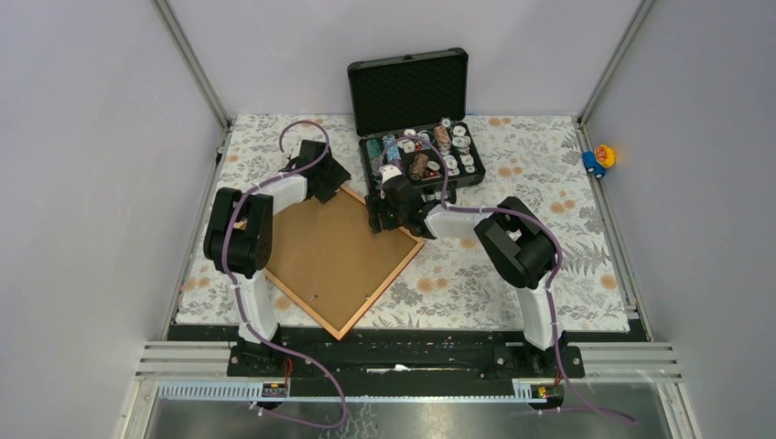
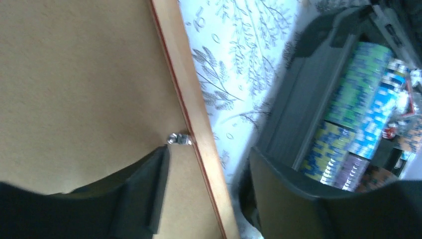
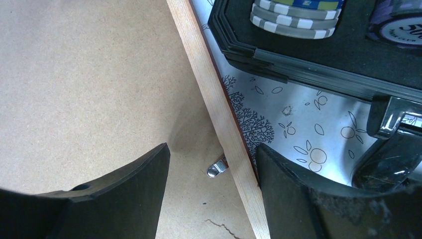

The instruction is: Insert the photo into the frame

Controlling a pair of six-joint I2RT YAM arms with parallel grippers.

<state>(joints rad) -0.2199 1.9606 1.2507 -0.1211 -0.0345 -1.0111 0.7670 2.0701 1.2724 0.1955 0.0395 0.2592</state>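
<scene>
Arm bases sit at the near edge of the table (image 1: 512, 274). Just ahead of them the frame (image 3: 217, 114) lies flat on the floral cloth, back side up, turned approx. diamond-wise w/ one corner toward the bases. A brown backing board (image 1: 334, 251) fills its opening.

L gripper (image 2: 206, 167): at the frame's far-left end, jaws apart, gripping nothing. One finger (image 2: 147, 194) is over the board and the other is outside the rail, over the cloth. A metal tab (image 2: 179, 139) at the rail's inner edge lies just ahead of the fingertips.

R gripper (image 3: 213, 154): at the frame's far-right rail, jaws wide, gripping nothing. It straddles the rail the same way, w/ a second metal tab (image 3: 217, 167) between the fingers.

Beyond both is the black case (image 1: 409, 87), lid up, chips (image 1: 430, 151) in its tray. It is near the rail but apart from it, w/ cloth showing between. A small toy (image 1: 599, 157) sits far right, off the cloth.
</scene>
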